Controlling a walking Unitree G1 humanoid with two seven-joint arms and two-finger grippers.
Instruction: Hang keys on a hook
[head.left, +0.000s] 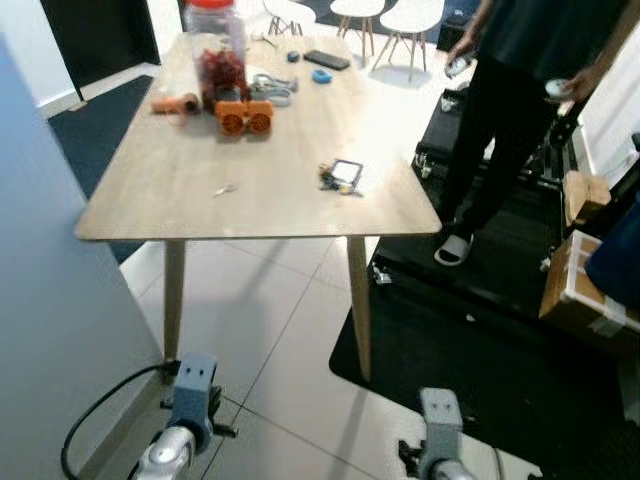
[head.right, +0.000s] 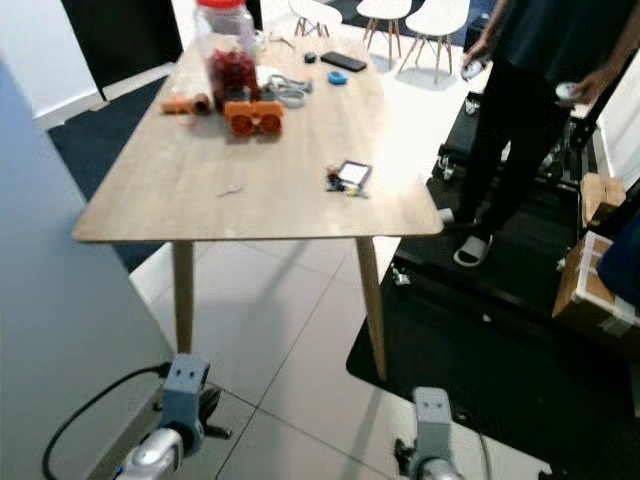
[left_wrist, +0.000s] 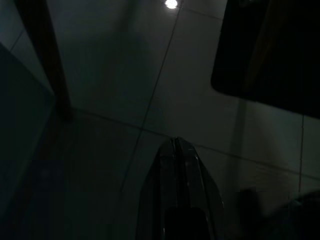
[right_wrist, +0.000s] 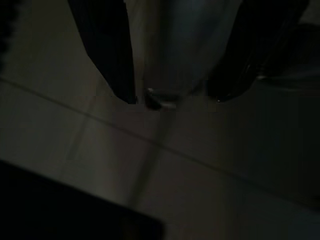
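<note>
Wooden table (head.left: 180, 185) stands ahead on pale tiles; I see the keys (head.left: 340, 177) lying near its front right corner. My left gripper (left_wrist: 176, 145) hangs with fingers pressed together, my right gripper (right_wrist: 172, 97) with fingers spread, holding nothing.

Head stereo pair: looks forward and down from standing height onto the pale rectangular wooden table (head.left: 200, 180); both eyes share the table, grey tiled floor (head.right: 290, 330) and black floor mat (head.left: 470, 340)
Left wrist view: dark, faces down along closed black fingers (left_wrist: 176, 165); well above the floor beside a table leg (left_wrist: 47, 55)
Right wrist view: dark, well above the tiles; black fingers (right_wrist: 107, 50) parted
</note>
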